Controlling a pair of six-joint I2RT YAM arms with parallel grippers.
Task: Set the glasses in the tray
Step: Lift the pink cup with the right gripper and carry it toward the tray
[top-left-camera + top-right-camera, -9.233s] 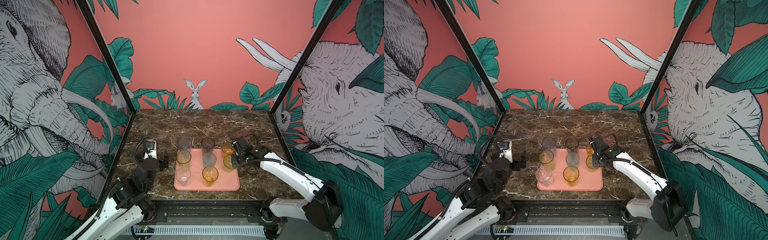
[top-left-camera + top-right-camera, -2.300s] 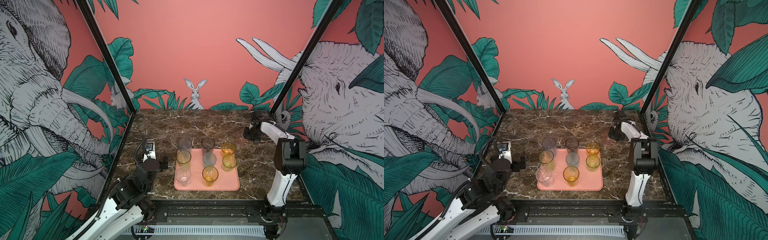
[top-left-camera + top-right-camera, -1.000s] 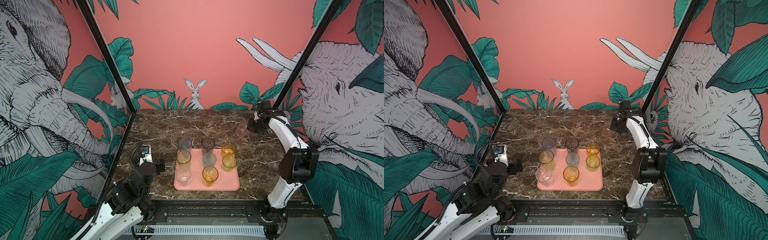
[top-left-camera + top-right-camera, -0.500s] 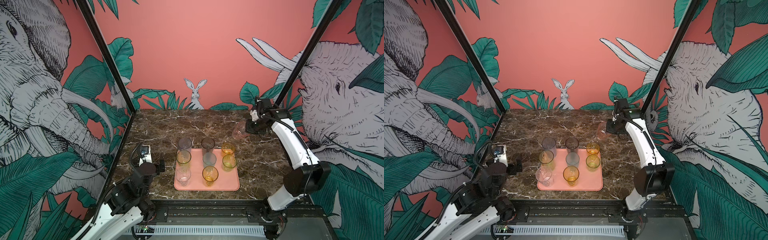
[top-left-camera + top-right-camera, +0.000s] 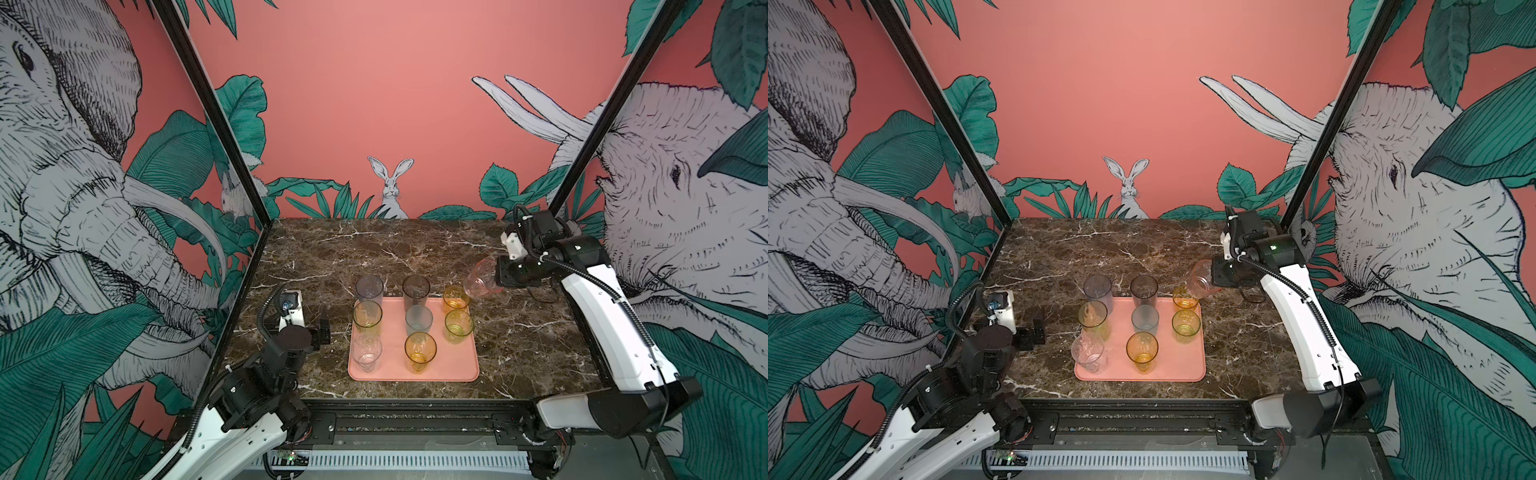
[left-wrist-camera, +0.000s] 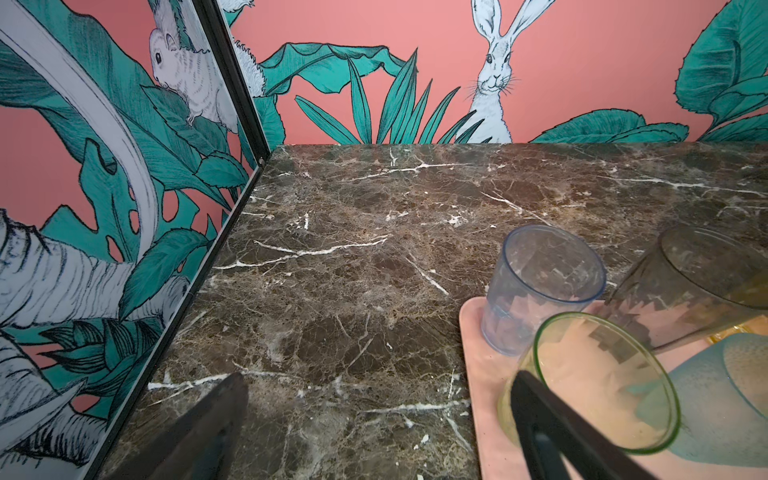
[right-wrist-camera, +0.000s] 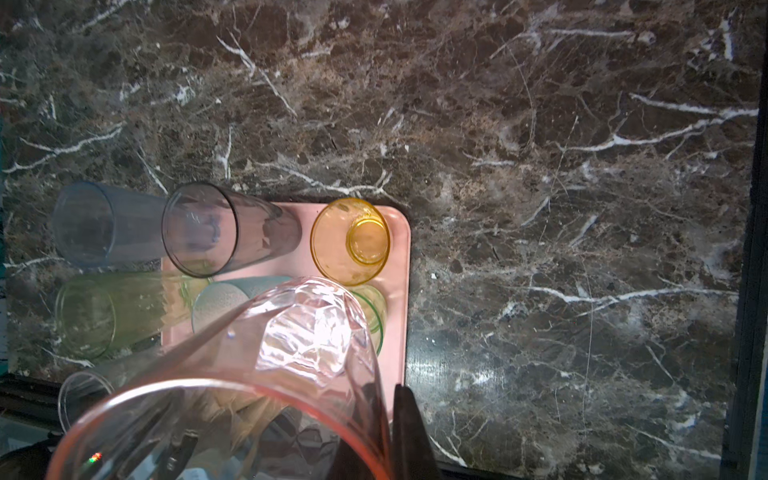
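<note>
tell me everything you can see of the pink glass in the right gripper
The pink glass is a translucent, pale pink tumbler with a thick faceted base and a smooth rim, and it is empty. It hangs in the air tilted nearly on its side, with its base toward the tray and close to the tray's far right corner. The right gripper is shut on its wall at the rim. Nothing else seems to touch it.

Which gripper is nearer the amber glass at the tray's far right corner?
Right. The right gripper, shut on the pink glass, hangs just beyond the amber glass, to its right; the left gripper sits open past the left edge of the tray.
</note>
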